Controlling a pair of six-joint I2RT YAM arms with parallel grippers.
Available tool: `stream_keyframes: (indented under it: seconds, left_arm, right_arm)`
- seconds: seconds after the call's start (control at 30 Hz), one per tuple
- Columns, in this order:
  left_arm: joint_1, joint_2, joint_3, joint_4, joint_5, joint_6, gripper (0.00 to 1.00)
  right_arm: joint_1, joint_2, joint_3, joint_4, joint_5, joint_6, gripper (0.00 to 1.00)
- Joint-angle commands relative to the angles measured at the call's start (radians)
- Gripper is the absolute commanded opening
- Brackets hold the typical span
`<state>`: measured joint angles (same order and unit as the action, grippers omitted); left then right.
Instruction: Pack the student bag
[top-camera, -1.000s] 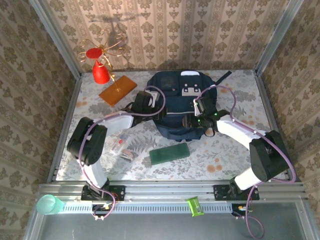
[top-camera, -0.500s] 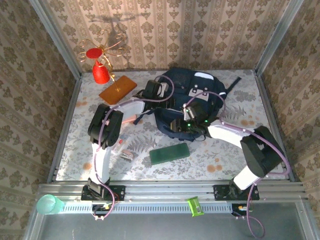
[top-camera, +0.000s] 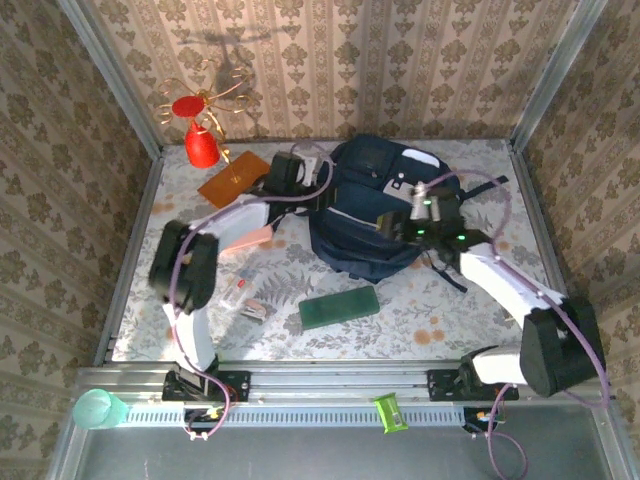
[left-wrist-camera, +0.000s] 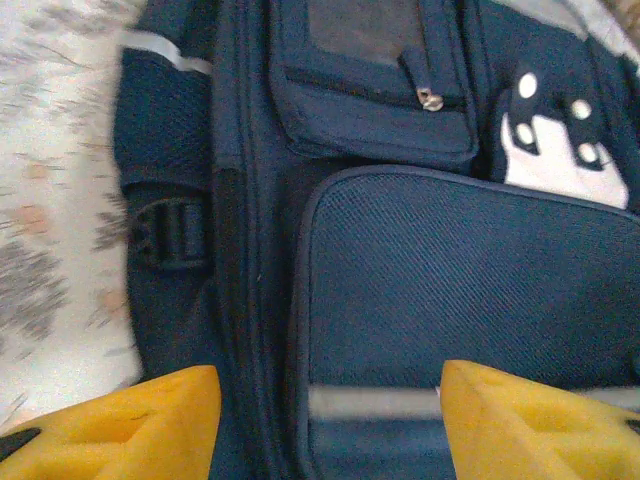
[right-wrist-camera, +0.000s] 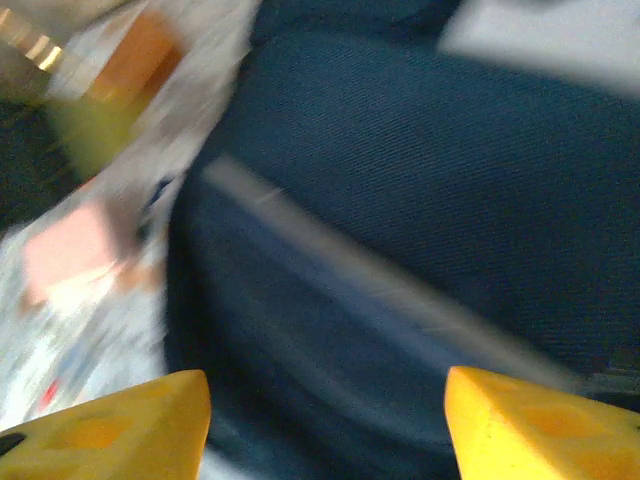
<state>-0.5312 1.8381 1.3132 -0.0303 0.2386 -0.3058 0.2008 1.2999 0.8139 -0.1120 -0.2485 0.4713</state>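
The student bag (top-camera: 372, 205), a large dark navy backpack with grey trim and a white patch, lies at the back middle of the table. My left gripper (top-camera: 316, 186) is at the bag's left edge. In the left wrist view its yellow fingertips (left-wrist-camera: 120, 425) stand wide apart over the bag's front pocket (left-wrist-camera: 450, 290), so the left gripper (left-wrist-camera: 325, 430) is open. My right gripper (top-camera: 393, 228) hovers over the bag's right half. In the blurred right wrist view the right gripper (right-wrist-camera: 325, 430) is open, with navy bag fabric (right-wrist-camera: 400, 200) between its fingertips and nothing pinched.
An orange booklet (top-camera: 233, 178) and a red cone ornament (top-camera: 201, 142) sit at the back left. A pink item (top-camera: 247, 240) lies left of the bag, small packets (top-camera: 245, 300) to its front left and a green case (top-camera: 340, 307) in front of it. A teal cup (top-camera: 97, 408) stands on the near rail.
The bag has shifted and turned towards the back right. The left arm has drawn back to the bag's left edge. The right arm has swung out to the right.
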Motion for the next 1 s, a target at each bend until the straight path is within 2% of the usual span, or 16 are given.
stream_keyframes:
  seconds: [0.0,0.07,0.17,0.37,0.5,0.63,0.8,0.97]
  left_arm:
    - [-0.036,-0.163,-0.165,0.074,-0.139,-0.065,0.61]
    - [-0.059,-0.22,-0.277,0.102,-0.174,-0.12,0.62]
    - [-0.093,-0.267,-0.392,0.128,-0.188,-0.197,0.63]
    - [-0.185,-0.248,-0.464,0.22,-0.097,-0.316,0.64]
    - [-0.235,-0.194,-0.438,0.256,-0.08,-0.348,0.62]
    - [-0.229,-0.152,-0.426,0.272,-0.093,-0.344,0.57]
    - [-0.183,-0.085,-0.34,0.218,-0.083,-0.27,0.54]
    - [-0.114,-0.018,-0.255,0.164,-0.077,-0.208,0.54]
  right_arm:
    - [-0.163,-0.007,-0.055,-0.084,0.088,0.02,0.67]
    - [-0.236,0.032,-0.059,-0.042,0.074,0.06,0.68]
    - [-0.286,0.146,-0.007,0.014,0.048,0.095,0.69]
    - [-0.337,0.378,0.157,0.02,0.041,0.103,0.69]
    - [-0.336,0.454,0.188,0.074,-0.094,0.136,0.57]
    - [-0.333,0.404,0.121,0.096,-0.104,0.148,0.39]
    - [-0.321,0.282,-0.004,0.164,-0.169,0.175,0.24]
    - [-0.25,0.162,-0.095,0.21,-0.182,0.224,0.19]
